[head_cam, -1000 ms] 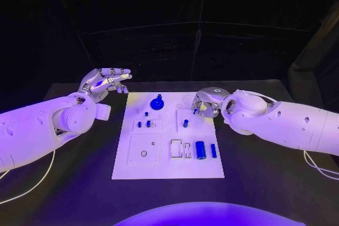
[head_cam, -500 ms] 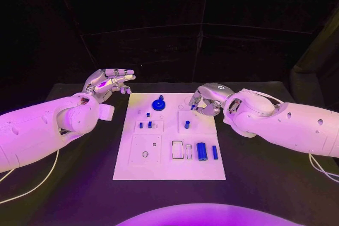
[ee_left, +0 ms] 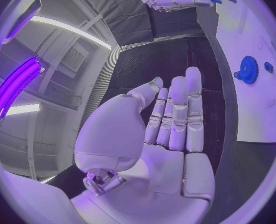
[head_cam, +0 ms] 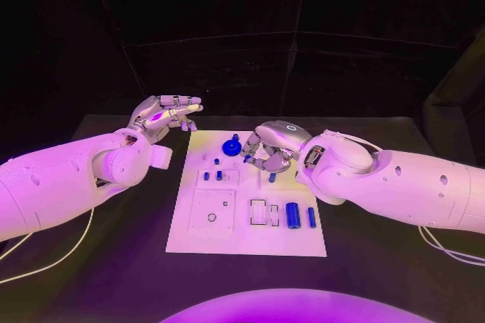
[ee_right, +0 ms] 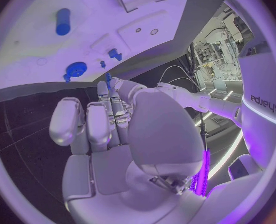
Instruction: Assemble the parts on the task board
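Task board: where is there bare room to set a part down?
The task board is bare along its near edge, below the square recess and the blue cylinder. The black table on either side is open too. The far end is crowded: the blue gear, small pegs and the right hand.

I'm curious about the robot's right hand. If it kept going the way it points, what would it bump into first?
Probably the blue gear. The right hand reaches over the task board toward it, with nothing visible between them, though depth is unclear.
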Motion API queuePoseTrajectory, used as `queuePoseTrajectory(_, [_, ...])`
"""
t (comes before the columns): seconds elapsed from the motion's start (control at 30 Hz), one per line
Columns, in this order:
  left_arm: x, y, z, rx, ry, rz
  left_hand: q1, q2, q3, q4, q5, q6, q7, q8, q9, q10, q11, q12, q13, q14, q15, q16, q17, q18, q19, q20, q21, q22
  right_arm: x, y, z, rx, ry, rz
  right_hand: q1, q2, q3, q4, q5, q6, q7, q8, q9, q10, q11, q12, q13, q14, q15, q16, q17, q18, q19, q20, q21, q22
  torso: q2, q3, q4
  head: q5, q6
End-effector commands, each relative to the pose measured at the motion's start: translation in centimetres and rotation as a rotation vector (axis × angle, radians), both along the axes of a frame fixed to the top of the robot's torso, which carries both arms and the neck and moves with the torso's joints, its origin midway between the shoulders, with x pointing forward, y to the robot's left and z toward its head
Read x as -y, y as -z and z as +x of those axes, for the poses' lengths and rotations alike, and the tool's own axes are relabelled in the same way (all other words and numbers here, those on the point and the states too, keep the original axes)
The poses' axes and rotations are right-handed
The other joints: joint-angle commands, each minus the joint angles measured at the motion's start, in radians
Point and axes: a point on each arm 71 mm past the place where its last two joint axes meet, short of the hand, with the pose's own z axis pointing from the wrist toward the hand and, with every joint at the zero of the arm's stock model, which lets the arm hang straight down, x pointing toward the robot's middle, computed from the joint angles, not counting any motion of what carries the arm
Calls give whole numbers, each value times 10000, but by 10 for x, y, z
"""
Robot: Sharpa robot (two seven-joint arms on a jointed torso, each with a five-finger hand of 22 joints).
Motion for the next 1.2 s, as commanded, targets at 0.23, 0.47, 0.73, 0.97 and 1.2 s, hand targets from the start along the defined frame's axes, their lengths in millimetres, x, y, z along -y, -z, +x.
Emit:
queuePoseTrajectory(0.23, [8,-3,0,160,233,-220,90,-46,53,-13,68,-79,101,32,-20,-141,59,64,-12,-94,19,-35,-45,57,-33,6,-72,-23,-41,39,-20,-1035,-1348,-374,-110,-2,27,-60,17,46,32,-54,-7,54,43,-51,13,320,-32,32,-21,-96,20,22,23,-26,16,17,5,731,-190])
queuePoseTrajectory(0.47, [9,-3,0,173,256,-236,90,-47,54,-15,68,-85,106,32,-20,-147,62,65,-11,-94,22,-34,-47,57,-33,7,-73,-24,-52,56,-25,-1240,-1641,-719,-109,5,34,-74,26,45,32,-55,-7,55,42,-51,14,319,-34,32,-23,-96,20,22,24,-24,4,-14,28,968,-301])
queuePoseTrajectory(0.73, [11,-3,-1,155,304,-249,128,-46,76,-48,71,-123,129,35,-20,-189,78,77,-8,-101,32,-30,-66,56,-31,12,-75,-30,-55,62,-25,-1014,-1697,-1144,-111,8,38,-91,41,44,32,-56,-7,58,41,-49,15,320,-35,38,-18,-97,22,21,28,-16,8,6,-16,1215,-414])
queuePoseTrajectory(0.97, [11,-3,-1,180,310,-263,175,-9,113,-76,71,-91,103,84,-3,-185,70,120,2,-109,33,-24,-90,58,-30,15,-73,-33,-57,64,-25,-985,-1737,-1233,-113,8,40,-112,58,45,32,-56,-6,62,39,-46,17,320,-36,44,-13,-96,19,21,26,-22,10,13,-3,1302,-470])
queuePoseTrajectory(1.2, [10,-3,-1,176,281,-248,171,-21,108,-81,69,-91,106,92,-2,-189,70,129,2,-110,32,-21,-96,58,-30,16,-72,-34,-61,65,-27,-1044,-1879,-1288,-118,6,40,-130,71,46,32,-56,-5,63,40,-45,18,320,-36,44,-17,-96,19,20,28,-19,8,5,-4,1347,-518])
